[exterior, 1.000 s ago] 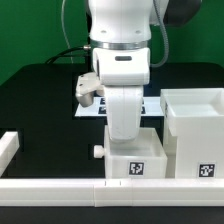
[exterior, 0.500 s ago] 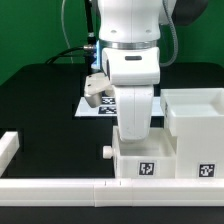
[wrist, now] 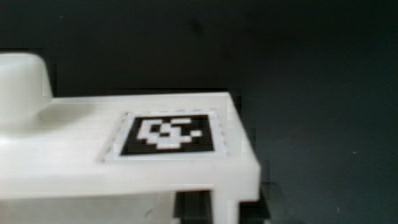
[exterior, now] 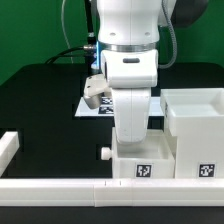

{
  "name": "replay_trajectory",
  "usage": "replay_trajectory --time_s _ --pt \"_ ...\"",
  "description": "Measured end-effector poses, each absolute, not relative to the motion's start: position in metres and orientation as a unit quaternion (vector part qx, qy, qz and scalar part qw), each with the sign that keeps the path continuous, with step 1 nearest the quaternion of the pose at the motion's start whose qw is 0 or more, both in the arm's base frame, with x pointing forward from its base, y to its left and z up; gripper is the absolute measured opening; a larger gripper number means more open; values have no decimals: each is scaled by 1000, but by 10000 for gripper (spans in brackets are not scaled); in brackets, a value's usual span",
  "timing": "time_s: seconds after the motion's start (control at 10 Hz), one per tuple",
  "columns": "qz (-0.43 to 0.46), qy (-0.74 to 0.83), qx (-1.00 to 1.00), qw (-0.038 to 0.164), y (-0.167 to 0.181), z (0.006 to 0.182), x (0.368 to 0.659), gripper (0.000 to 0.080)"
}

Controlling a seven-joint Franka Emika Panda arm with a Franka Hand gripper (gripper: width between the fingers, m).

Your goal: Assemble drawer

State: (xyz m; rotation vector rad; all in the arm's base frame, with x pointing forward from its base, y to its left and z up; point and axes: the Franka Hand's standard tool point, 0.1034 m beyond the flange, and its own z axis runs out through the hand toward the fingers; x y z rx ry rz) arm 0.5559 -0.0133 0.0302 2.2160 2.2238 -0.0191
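Claw (exterior: 133,137), probably gripping, sits directly above small white plastic knobbed tray (exterior: 140,166), large white cubic housing (exterior: 192,140) just beside, exterior view's right.

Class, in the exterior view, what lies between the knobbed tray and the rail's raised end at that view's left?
Only bare black table separates the tray from the rail end; the exterior view shows it.

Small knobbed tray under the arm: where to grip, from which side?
Probably from above, pinching the top edge of a flat wall of the tray: it sits upright and flat-faced. Skip the knob: small, rounded, sticking out sideways toward the exterior view's left. The rail blocks a low frontal approach.
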Motion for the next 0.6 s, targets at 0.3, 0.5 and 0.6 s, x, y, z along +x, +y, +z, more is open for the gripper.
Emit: replay_trajectory --time_s 0.3,0.5,0.6 --pt "-5 694 720 0 -5 31 558 38" --pt "-5 693 721 0 -5 30 558 38" --pt "-5 693 721 -1 -5 30 558 38"
